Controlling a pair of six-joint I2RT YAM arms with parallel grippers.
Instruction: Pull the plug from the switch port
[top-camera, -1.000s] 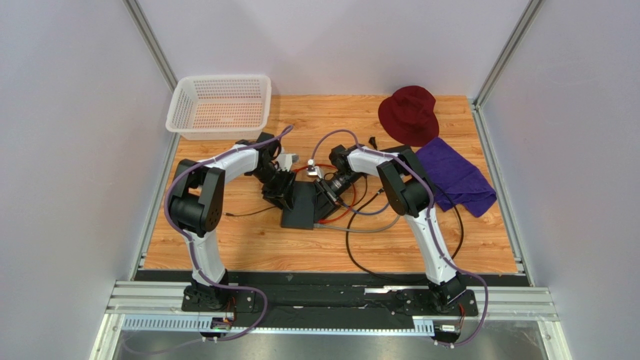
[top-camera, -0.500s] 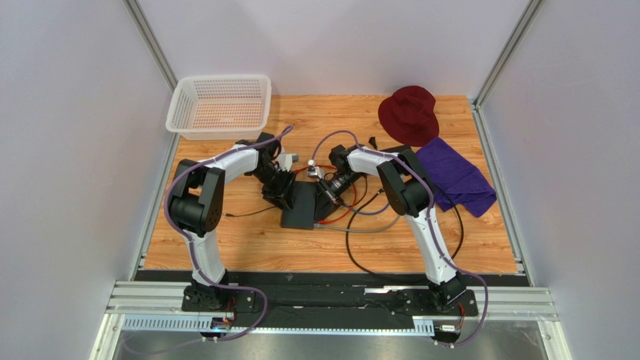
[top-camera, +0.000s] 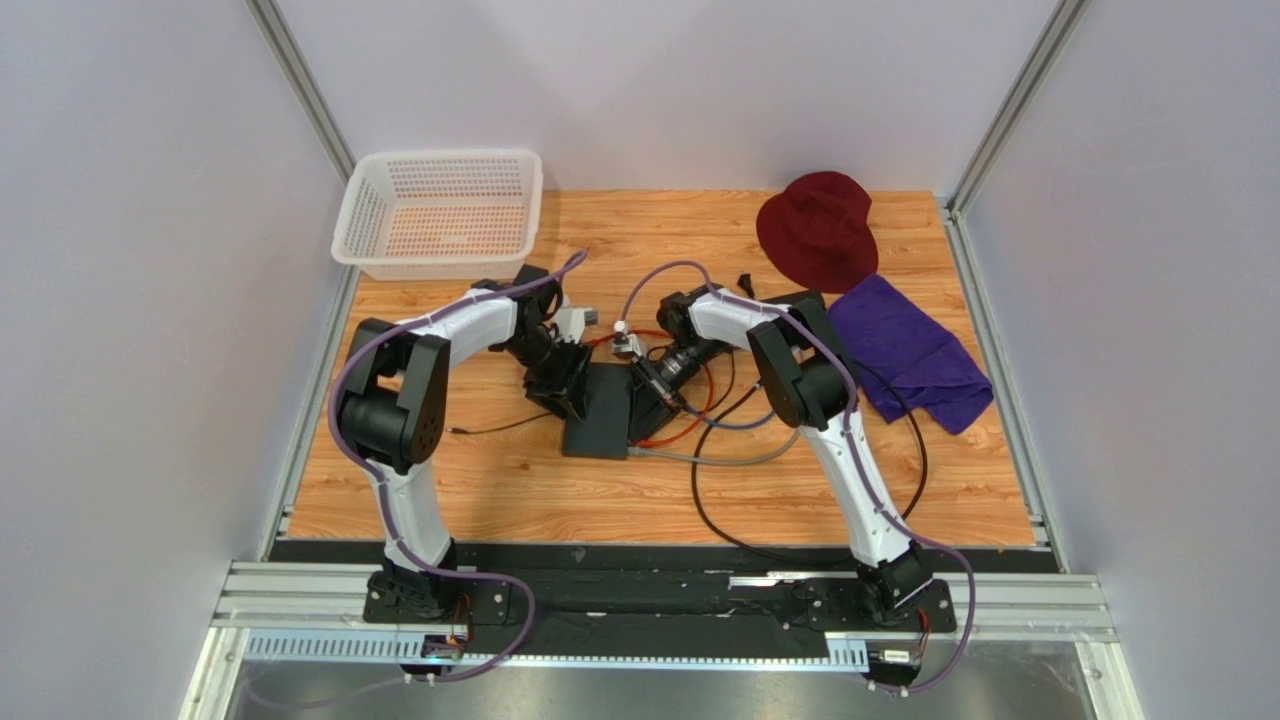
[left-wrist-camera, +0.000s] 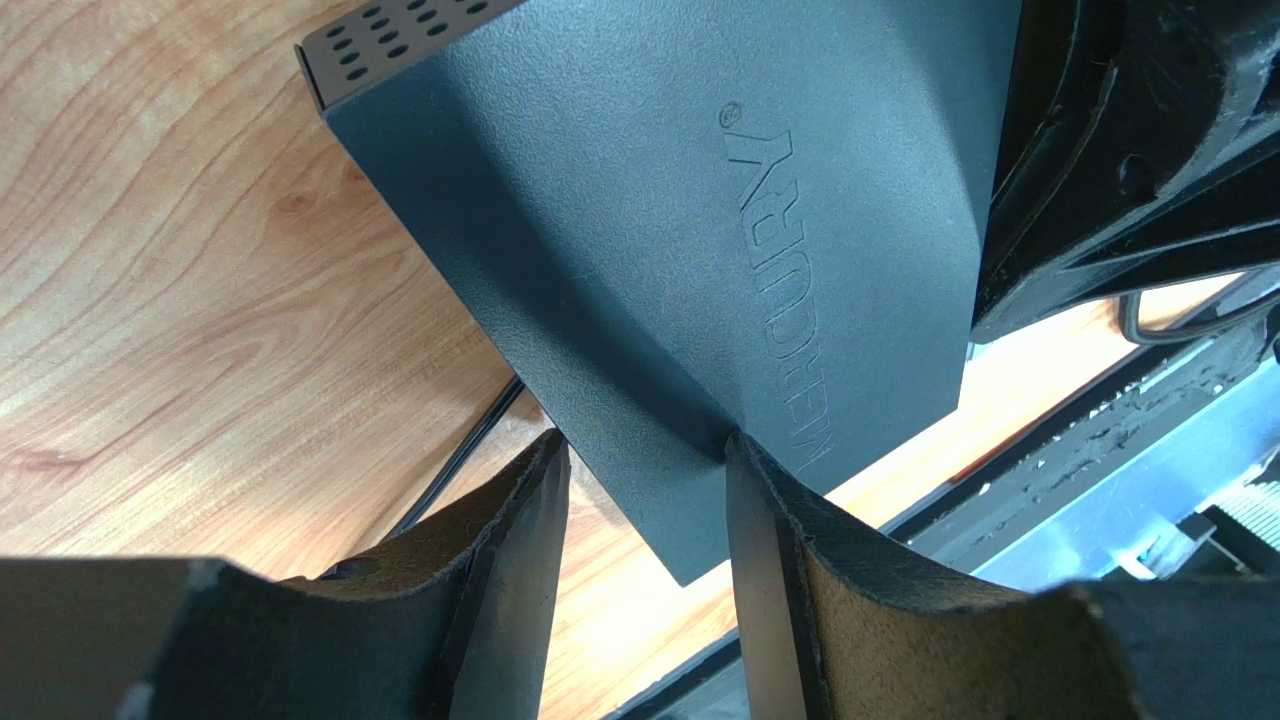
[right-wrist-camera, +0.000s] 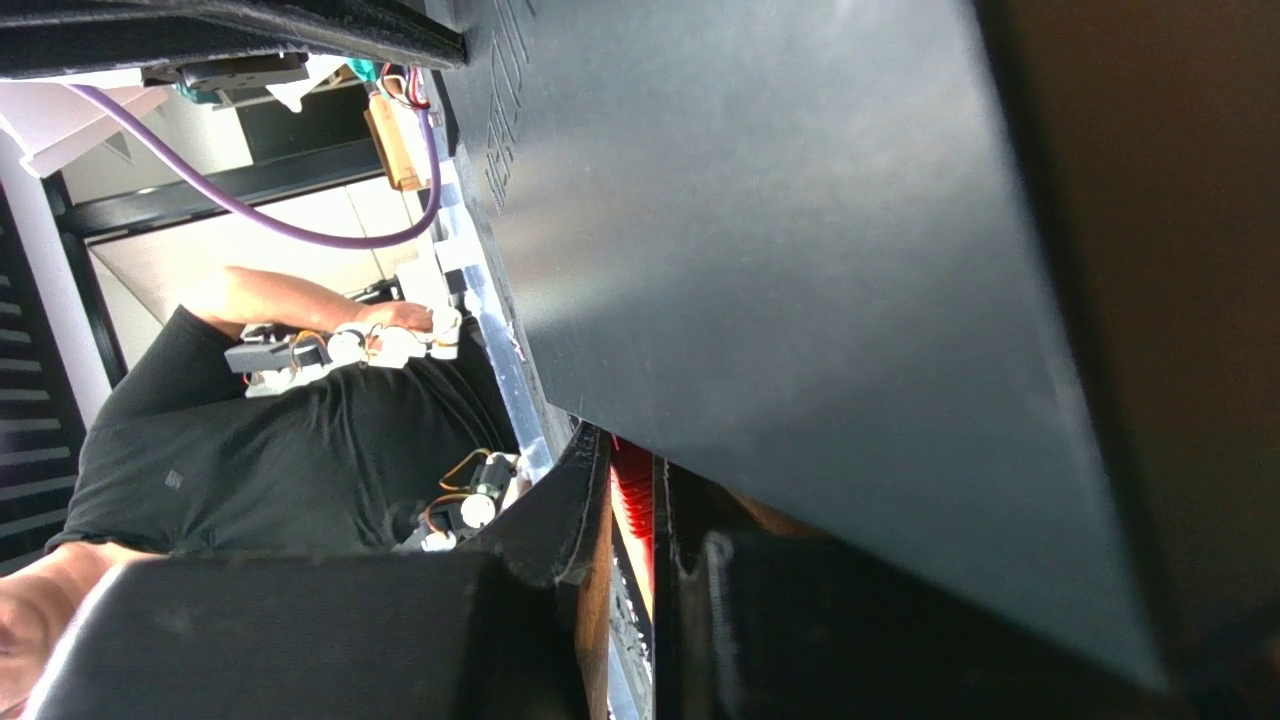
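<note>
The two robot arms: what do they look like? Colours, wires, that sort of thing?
The left arm and right arm both have white shells joined by chunky black joints, and stand on black bases. A purple cable loops along the outside of each. The tool fingers are dark and flat-sided, with rough inner faces. No markings are readable on them.

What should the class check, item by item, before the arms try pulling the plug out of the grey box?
1. Left claw steadies the box: not ok, its fingers are still part open around one corner.
2. Right claw closed on the red cable: ok, only a narrow gap with red showing in it.
3. Grip sits on the plug, not the wire: cannot tell, it is hidden.
4. Plug seated in its port: cannot tell, the arms cover that edge.
5. Pull path free: not ok, black cables loop beside the right arm.
</note>
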